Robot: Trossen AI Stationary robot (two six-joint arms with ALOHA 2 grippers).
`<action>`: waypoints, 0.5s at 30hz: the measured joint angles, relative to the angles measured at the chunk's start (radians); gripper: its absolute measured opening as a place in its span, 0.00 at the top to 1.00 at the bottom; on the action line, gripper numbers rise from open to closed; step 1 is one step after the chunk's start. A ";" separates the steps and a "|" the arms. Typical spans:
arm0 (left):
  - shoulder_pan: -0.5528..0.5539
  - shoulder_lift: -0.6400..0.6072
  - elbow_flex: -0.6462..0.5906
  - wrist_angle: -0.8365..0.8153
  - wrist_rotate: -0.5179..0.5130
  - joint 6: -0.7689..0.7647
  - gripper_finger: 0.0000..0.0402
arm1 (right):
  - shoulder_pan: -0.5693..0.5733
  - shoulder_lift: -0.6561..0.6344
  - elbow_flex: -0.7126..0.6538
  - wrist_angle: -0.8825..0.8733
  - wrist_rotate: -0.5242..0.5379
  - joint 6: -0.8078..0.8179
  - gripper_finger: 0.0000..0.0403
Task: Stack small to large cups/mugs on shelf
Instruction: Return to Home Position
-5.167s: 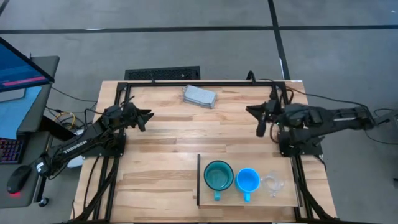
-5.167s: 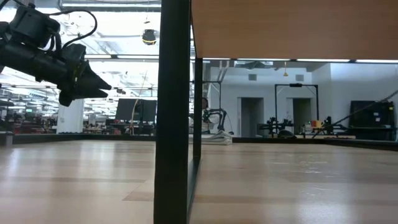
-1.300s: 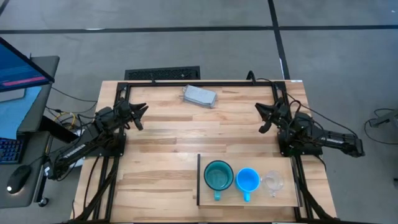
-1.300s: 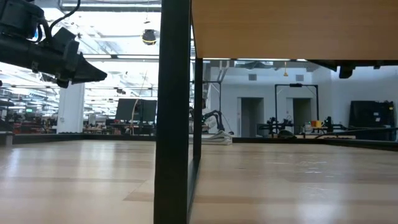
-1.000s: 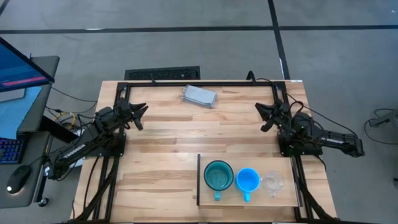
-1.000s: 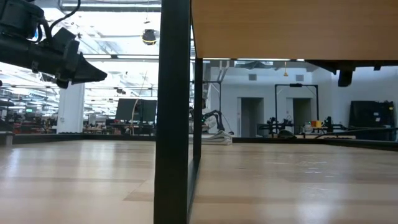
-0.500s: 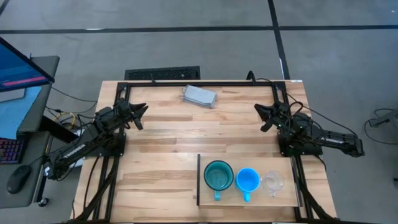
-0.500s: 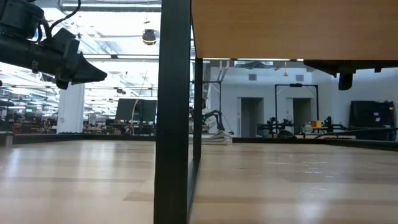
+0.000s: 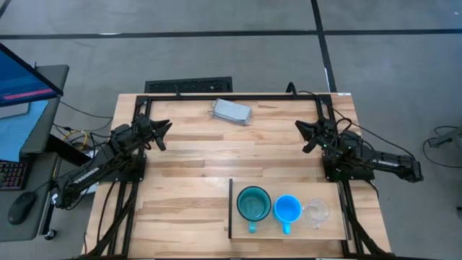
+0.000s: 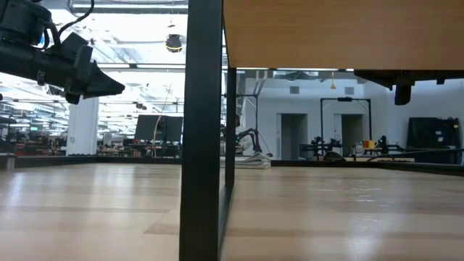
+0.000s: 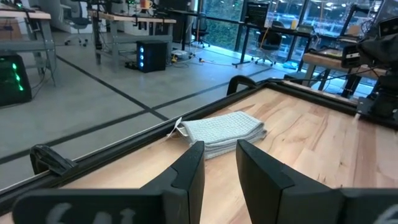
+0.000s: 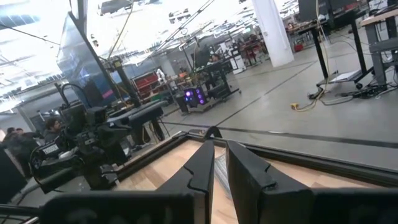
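In the high view, three cups stand mouth up in a row on the pale shelf [image 9: 336, 231] at the table's near right: the teal mug [image 9: 253, 204], the blue mug [image 9: 287, 209], then the clear cup [image 9: 316, 211]. Both mug handles point toward the near edge. The shelf's dark upright edge [image 9: 230, 209] is on its left side. My left gripper [image 9: 164, 131] hovers over the far left of the table. My right gripper [image 9: 301, 134] hovers over the far right. Each is empty, with a narrow gap between its fingers, as the wrist views show for the left gripper [image 11: 219, 155] and the right gripper [image 12: 219, 152].
A folded grey-blue cloth block [image 9: 232, 111] lies near the table's far edge, and shows ahead of the left gripper as the cloth block [image 11: 221, 129]. A black frame [image 9: 238, 96] runs along the far edge. In the low view the shelf's dark post [image 10: 203, 145] and board underside [image 10: 341, 32] fill the foreground.
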 joint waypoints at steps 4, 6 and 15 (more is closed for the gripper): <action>0.000 0.000 0.000 0.000 0.000 0.005 0.79 | 0.000 0.000 0.000 0.000 0.000 0.000 0.84; 0.000 0.000 0.000 0.000 0.000 0.000 0.79 | 0.000 0.000 0.000 0.000 0.000 0.000 0.84; 0.000 0.000 0.000 0.000 0.000 0.001 0.79 | 0.000 0.000 0.000 0.000 0.000 0.000 0.84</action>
